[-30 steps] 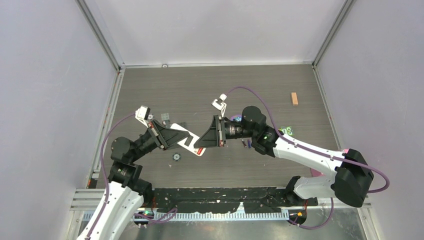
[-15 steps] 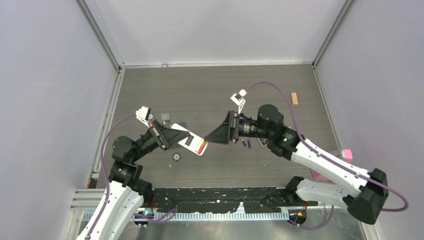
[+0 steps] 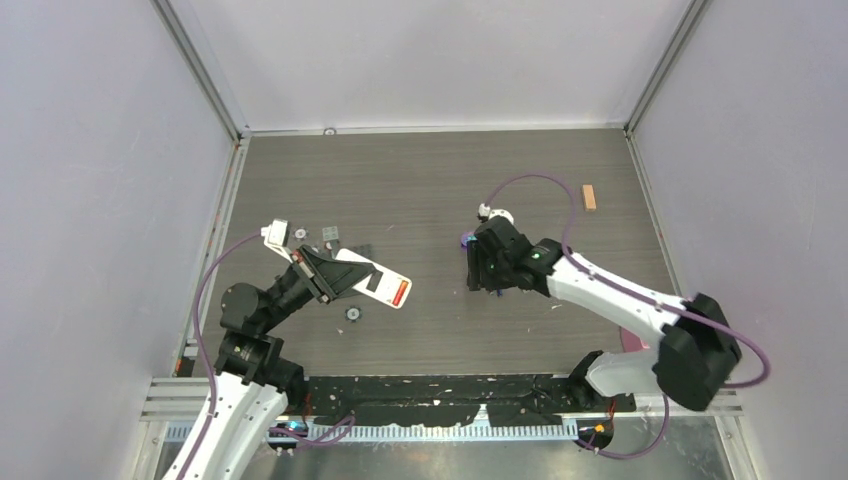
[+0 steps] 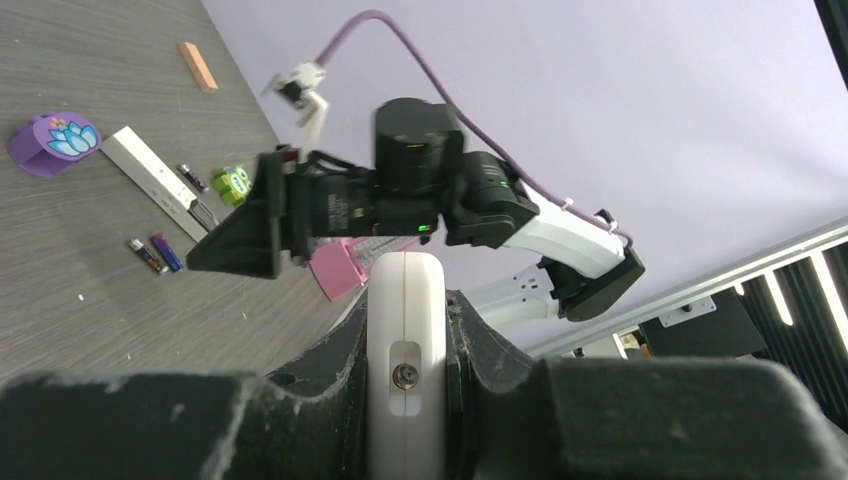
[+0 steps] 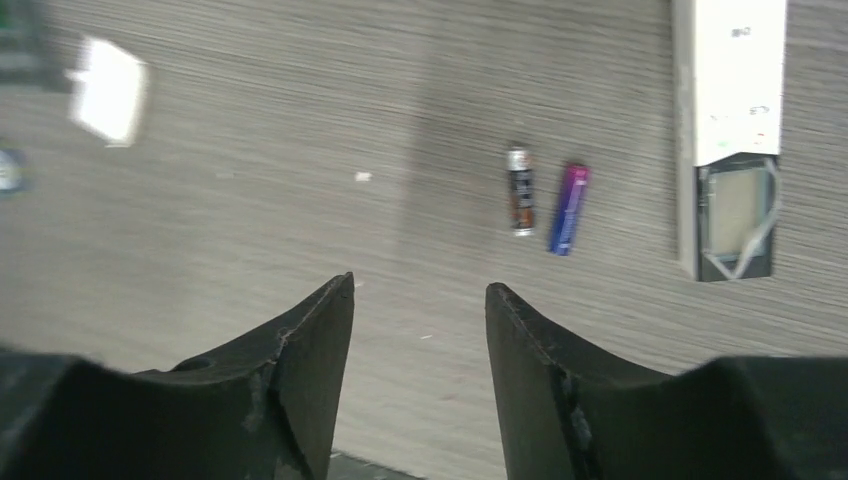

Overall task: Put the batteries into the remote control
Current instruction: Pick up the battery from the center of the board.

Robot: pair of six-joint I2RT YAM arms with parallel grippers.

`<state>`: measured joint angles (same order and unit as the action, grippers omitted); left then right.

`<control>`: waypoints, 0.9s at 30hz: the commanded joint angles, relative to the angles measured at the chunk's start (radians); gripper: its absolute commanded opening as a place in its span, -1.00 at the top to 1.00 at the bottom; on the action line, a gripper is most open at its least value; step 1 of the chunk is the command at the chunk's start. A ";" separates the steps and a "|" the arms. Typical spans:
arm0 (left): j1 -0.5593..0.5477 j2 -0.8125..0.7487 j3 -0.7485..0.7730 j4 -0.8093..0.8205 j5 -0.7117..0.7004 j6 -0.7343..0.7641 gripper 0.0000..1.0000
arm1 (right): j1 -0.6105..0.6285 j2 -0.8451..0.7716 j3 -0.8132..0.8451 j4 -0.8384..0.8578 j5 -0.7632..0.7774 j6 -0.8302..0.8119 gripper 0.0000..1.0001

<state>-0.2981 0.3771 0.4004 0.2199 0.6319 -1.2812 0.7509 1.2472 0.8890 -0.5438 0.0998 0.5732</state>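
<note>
The remote control, a long narrow white bar with a black end, lies on the table in the right wrist view (image 5: 728,130) and in the left wrist view (image 4: 155,180). Two batteries lie side by side left of it, one dark with orange (image 5: 518,190) and one blue-purple (image 5: 568,208); they also show in the left wrist view (image 4: 155,254). My right gripper (image 5: 420,285) is open and empty, pointing down at the table short of them (image 3: 482,270). My left gripper (image 4: 405,300) is shut on the wider white remote with a red face (image 3: 385,288), held above the table.
A purple lotus-printed piece (image 4: 50,140) lies beyond the narrow remote. An orange block (image 3: 589,197) is at the far right. A green item (image 4: 232,182) and a pink object (image 4: 340,265) are on the right. A small black round part (image 3: 353,314) lies below the left gripper.
My right gripper has drawn back right from the held wide remote and tipped down over the table. My left arm has stayed almost still with the wide remote.
</note>
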 commanded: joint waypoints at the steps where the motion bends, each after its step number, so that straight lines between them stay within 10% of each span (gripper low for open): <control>1: 0.005 -0.008 -0.002 0.046 -0.019 0.009 1.00 | -0.004 0.128 0.048 -0.065 0.179 -0.119 -0.18; 27: 0.005 0.030 -0.021 0.058 -0.008 0.017 1.00 | -0.048 0.385 0.041 0.153 0.198 -0.245 0.18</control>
<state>-0.2981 0.4038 0.3767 0.2207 0.6281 -1.2766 0.7216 1.6211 0.9020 -0.4412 0.2821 0.3424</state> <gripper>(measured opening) 0.232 0.421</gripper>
